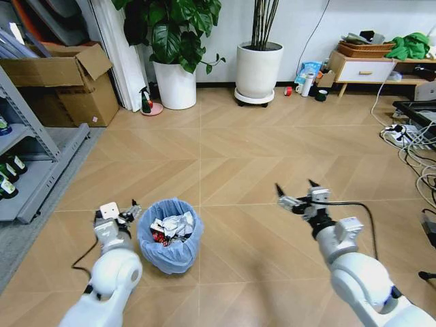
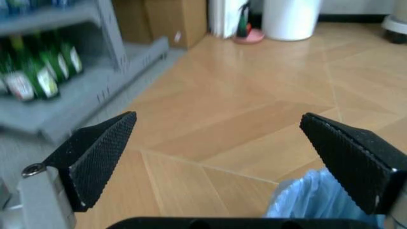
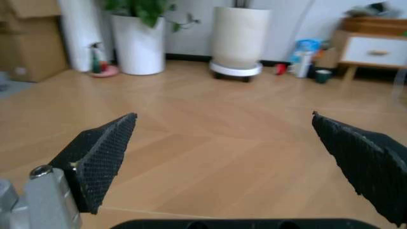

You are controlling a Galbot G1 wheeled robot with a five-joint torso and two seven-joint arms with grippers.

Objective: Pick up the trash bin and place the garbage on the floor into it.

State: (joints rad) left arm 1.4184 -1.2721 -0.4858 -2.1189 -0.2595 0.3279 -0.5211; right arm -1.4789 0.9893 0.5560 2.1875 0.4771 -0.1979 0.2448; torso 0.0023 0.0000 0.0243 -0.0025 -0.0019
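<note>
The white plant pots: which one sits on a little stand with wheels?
The right-hand pot holding thin stalks rests on a wheeled base; the leafy plant's pot stands directly on the floor.

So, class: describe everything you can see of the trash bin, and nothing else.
The trash bin is small and round, lined with a crinkled light-blue plastic bag folded over its rim. It stands upright on the floor, holding crumpled white paper and a red scrap. The left tool, open, hovers just beside its rim, apparently not touching. The bag's edge also shows in the left wrist view.

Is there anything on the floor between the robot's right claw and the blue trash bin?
No. In the head view, only bare tan herringbone floor lies between the open right gripper and the small round blue-bagged trash bin.
</note>
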